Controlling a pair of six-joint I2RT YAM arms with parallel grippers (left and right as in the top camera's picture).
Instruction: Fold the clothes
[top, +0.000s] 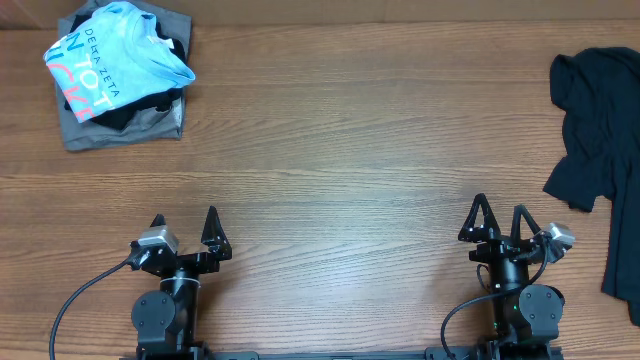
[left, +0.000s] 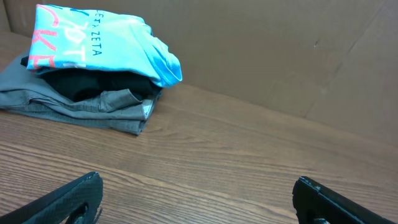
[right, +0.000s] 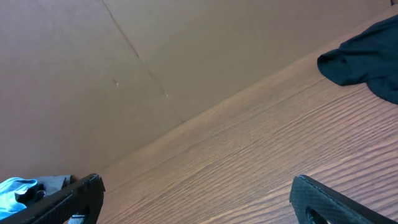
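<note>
At far-left table corner: light-blue T-shirt tops black, grey garments; left gripper, right gripper jaws open.

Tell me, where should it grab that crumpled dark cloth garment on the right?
Probably the loose flap of the crumpled dark cloth garment, the corner nearest the open right gripper, reached from the garment's left: it juts out flat onto the wooden table.

light-blue tee w/ white + pink-red lettering; grey garment under it; black garment far right; brown woodgrain table; black grippers.
</note>
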